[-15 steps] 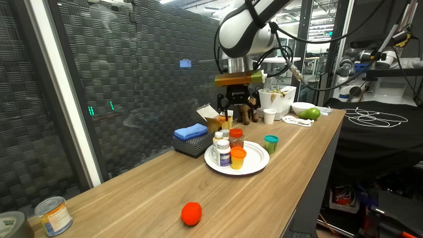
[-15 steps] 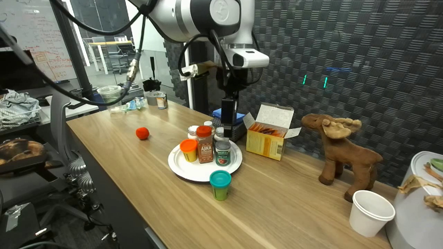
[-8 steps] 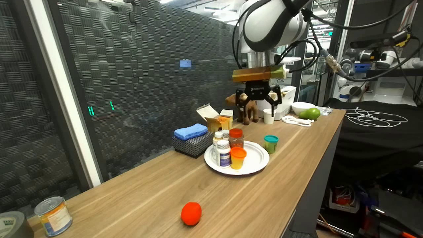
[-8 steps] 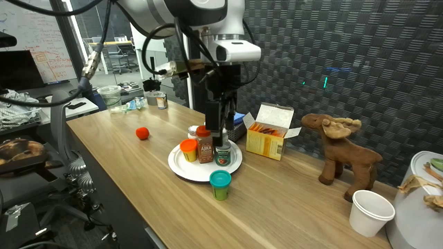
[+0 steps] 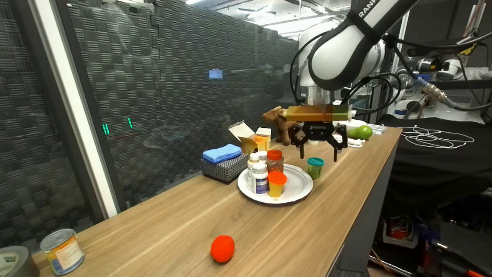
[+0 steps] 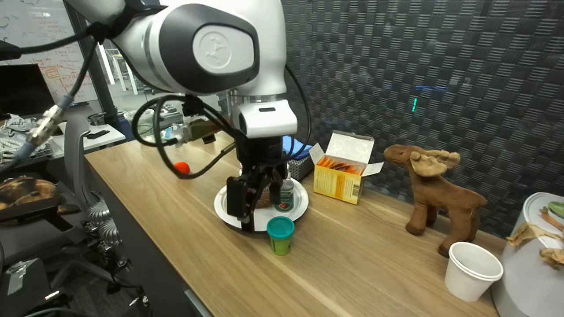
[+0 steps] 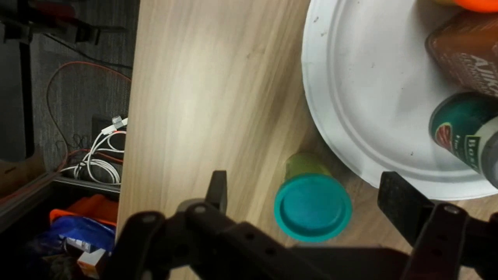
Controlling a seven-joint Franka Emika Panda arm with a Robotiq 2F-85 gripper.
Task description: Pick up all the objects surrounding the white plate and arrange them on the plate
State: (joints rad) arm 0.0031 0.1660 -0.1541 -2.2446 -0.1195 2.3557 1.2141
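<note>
With the round white plate (image 5: 298, 186) read as a dial in an exterior view, a green plastic tub with a teal lid (image 5: 315, 169) stood upright on the wooden table (image 5: 184, 215) just beyond the rim at about two o'clock, and a bright red ball-like fruit (image 5: 222, 249) lay well apart at seven. The black two-fingered gripper (image 5: 318, 157) hung above the table with its jaws spread wide and nothing between them; in the wrist view its fingers (image 7: 402, 204) showed at nine and three o'clock of the teal lid, a pose seemingly meant for pinching the tub across its sides. Upright on the plate, from six round through nine to twelve, stood a yellow tub with an orange lid (image 5: 276, 185), white plastic bottles (image 5: 259, 181) and a brown-red bottle with a red cap (image 5: 275, 162); a dark green tin can (image 6: 287, 199) stood on the plate just beside that bottle. Such crowding left room from one to five o'clock, likely enough for the two things outside. Because the teal-lidded tub stood so near the rim, the finger at three o'clock might catch the plate's edge coming down; the clearance could not be judged.
</note>
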